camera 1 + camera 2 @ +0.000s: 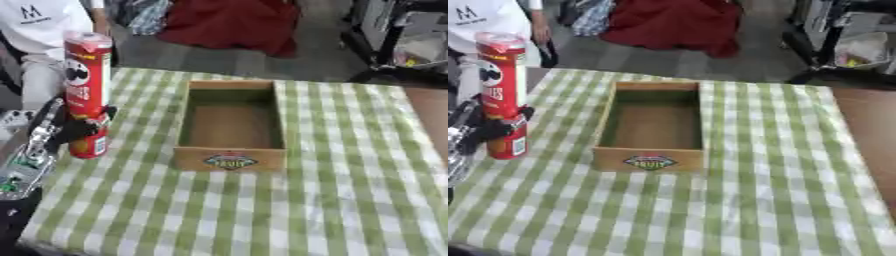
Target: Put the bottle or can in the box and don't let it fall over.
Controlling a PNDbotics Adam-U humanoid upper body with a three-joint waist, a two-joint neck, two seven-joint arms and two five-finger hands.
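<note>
While the green checked cloth [332, 190] covered the table, I had the left hand [83, 127] curled round the upright red can [87, 75], left of the empty wooden box [229, 159].

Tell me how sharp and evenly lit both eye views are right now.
Left eye view: soft throughout, the logo on the wooden box unreadable, the left robot hand around the red chips can smeared; light even, no glare. Right eye view: equally soft; the box's far inner wall shaded.
</note>
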